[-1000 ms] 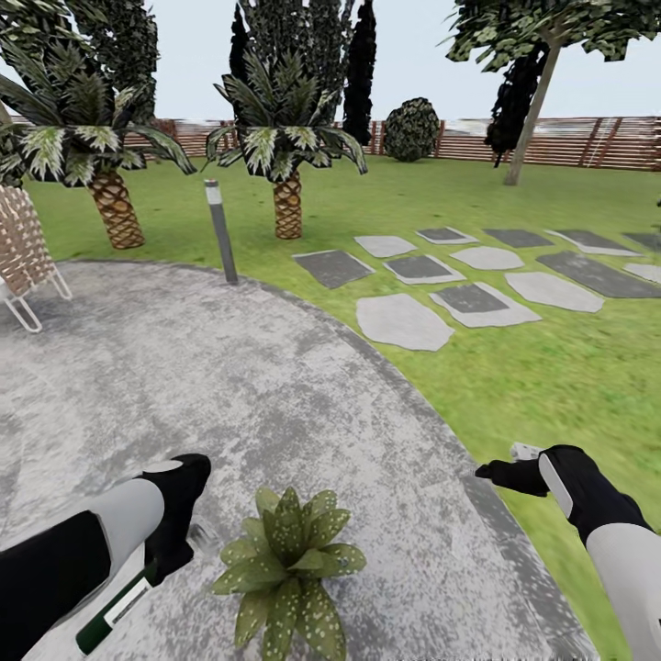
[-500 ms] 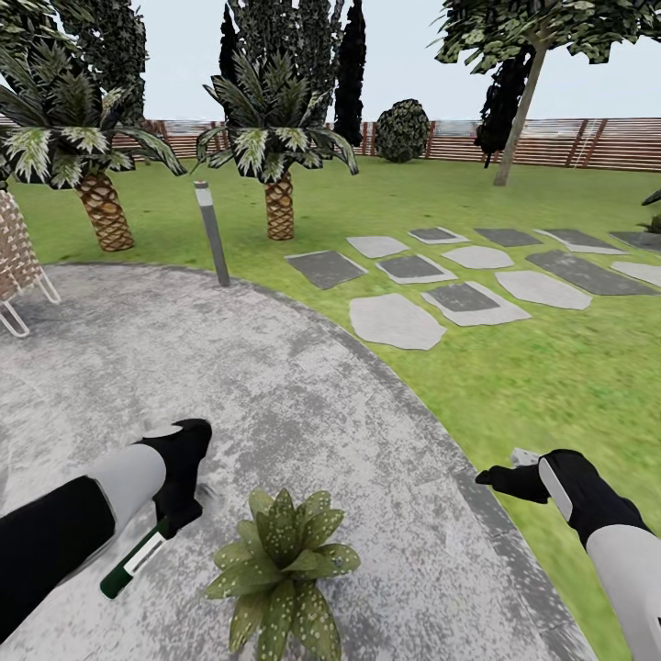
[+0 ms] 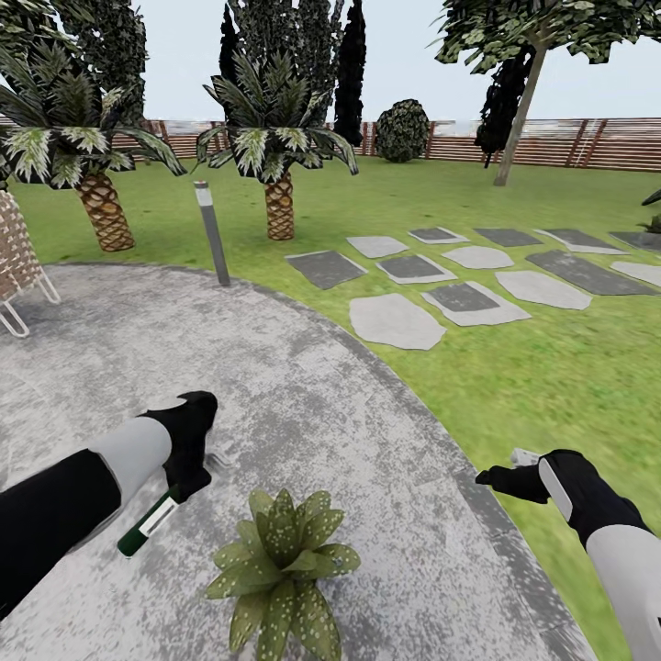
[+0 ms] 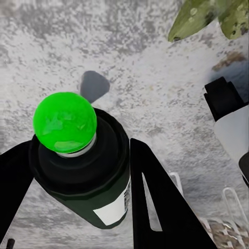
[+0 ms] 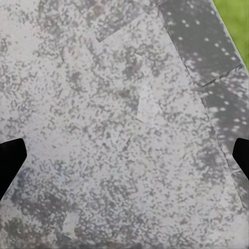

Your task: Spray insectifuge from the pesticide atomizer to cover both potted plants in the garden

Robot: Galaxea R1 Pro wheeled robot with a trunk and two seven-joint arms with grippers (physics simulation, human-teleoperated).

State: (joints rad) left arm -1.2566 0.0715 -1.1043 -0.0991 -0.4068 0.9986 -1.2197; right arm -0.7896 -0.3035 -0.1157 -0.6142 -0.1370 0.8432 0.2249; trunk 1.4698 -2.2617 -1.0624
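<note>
One potted plant (image 3: 280, 565) on grey patio (image 3: 303, 404); left tool (image 3: 188, 479) clamped on pesticide atomizer (image 3: 147, 525), tilted, just beside plant; right tool (image 3: 487, 476) spread wide, holding nothing, over patio edge.

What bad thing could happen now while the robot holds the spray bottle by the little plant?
The pesticide atomizer hangs tilted from the left gripper, its body sticking out sideways, so it might slip out. Its top doesn't point straight at the potted plant, so spray could miss the leaves and hit the patio.

Bright, even daylight; soft shadows
</note>
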